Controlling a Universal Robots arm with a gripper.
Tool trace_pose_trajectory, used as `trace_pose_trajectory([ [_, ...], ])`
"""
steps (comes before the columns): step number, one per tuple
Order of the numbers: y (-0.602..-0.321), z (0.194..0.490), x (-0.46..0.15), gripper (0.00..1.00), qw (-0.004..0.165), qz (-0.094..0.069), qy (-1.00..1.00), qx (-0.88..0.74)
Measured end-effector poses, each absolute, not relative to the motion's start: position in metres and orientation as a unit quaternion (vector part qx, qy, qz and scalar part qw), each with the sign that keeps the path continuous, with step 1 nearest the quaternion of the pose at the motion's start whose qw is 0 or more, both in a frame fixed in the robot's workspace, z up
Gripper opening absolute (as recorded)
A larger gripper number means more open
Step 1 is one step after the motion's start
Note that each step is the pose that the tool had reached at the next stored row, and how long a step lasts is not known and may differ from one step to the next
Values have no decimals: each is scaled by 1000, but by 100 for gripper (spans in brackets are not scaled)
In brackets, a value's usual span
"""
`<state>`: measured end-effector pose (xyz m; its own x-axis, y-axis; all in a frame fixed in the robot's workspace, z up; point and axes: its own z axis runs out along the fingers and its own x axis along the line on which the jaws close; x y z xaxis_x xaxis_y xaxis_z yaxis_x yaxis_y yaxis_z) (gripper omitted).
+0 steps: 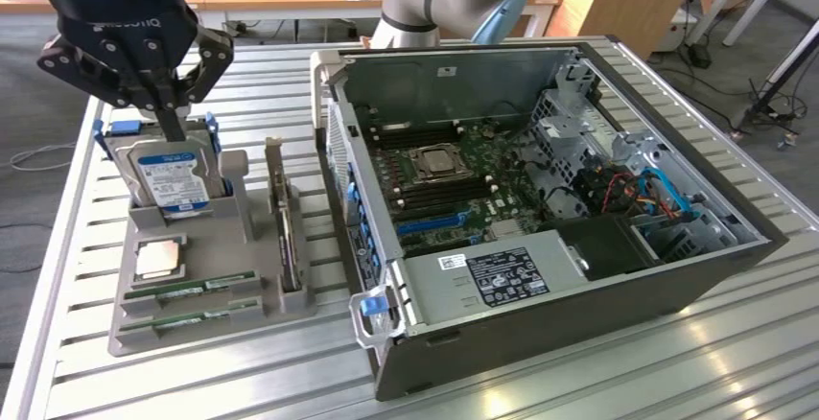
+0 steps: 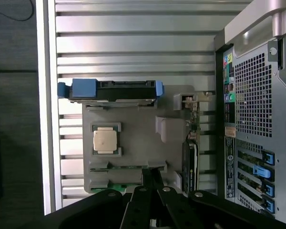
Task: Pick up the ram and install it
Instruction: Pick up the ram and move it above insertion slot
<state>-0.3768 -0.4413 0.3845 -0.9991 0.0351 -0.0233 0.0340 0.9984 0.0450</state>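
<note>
Exterior view's left shows my fingers [image 1: 171,118] pressed shut and empty above the hard drive [image 1: 173,175], while the ram [image 1: 205,289], one of two alike, stands on its long edge at the tray's [image 1: 237,252] near end, likely light, stiff and fragile, best pinched by its flat sides.

The ram sticks [image 1: 192,289] are showing green with white strips in a grey tray [image 1: 230,257], beside the blue-and-white-labelled hard drive [image 1: 173,178], on the ribbed silver bench [image 1: 192,382].
</note>
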Motion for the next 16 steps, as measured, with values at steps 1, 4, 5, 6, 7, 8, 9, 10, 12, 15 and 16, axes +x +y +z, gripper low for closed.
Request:
trace_pose_trajectory([
  [1, -441, 384, -377, 11, 12, 22, 1000, 11],
  [4, -441, 384, -377, 11, 12, 23, 1000, -7],
  [5, -441, 384, -377, 11, 11, 23, 1000, -14],
  [6, -441, 384, -377, 11, 11, 23, 999, -20],
  [7, -441, 384, -377, 11, 11, 23, 999, -28],
  [8, -441, 384, -377, 11, 11, 23, 999, -36],
  [9, -441, 384, -377, 11, 11, 23, 999, -44],
  [10, -441, 384, -377, 11, 10, 23, 998, -52],
  [12, -441, 384, -377, 11, 10, 23, 997, -68],
  [15, -441, 383, -377, 11, 9, 24, 995, -95],
  [16, -441, 383, -377, 11, 9, 24, 994, -104],
])
